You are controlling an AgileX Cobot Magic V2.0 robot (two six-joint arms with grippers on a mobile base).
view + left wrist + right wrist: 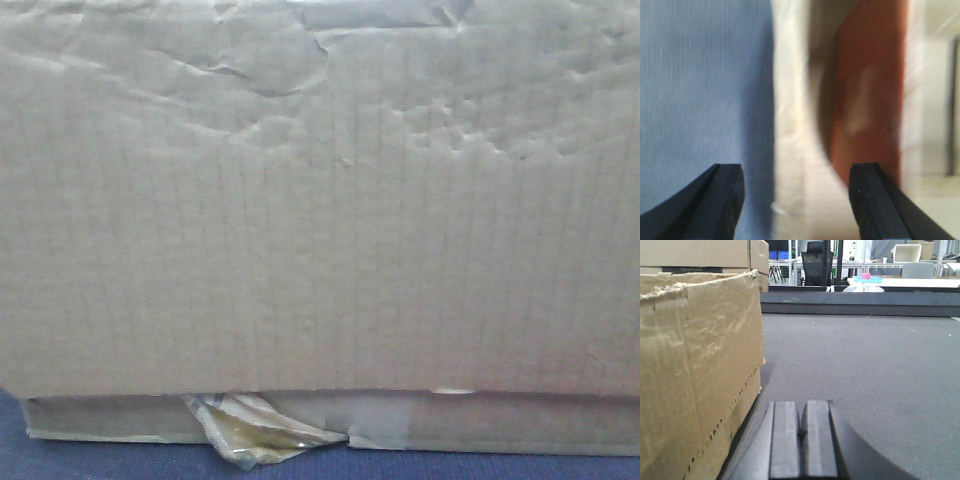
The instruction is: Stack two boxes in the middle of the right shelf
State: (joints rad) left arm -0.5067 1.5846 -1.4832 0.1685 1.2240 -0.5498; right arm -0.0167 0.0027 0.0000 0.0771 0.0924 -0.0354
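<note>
One box fills the front view; just right of it the right gripper sits pinched together, the left gripper spread, seemingly empty. Squeeze both sides evenly.

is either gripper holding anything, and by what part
Nothing held: left gripper open and empty, right gripper shut on nothing, beside the box.

1. A corrugated cardboard box is coloured pale brown, faintly ribbed vertically.
2. Its crumpled clear tape scrap is tinged yellow.
3. The flat surface beneath is shown dark blue.
4. The blurred upright panel is perhaps rust-brown.
</note>
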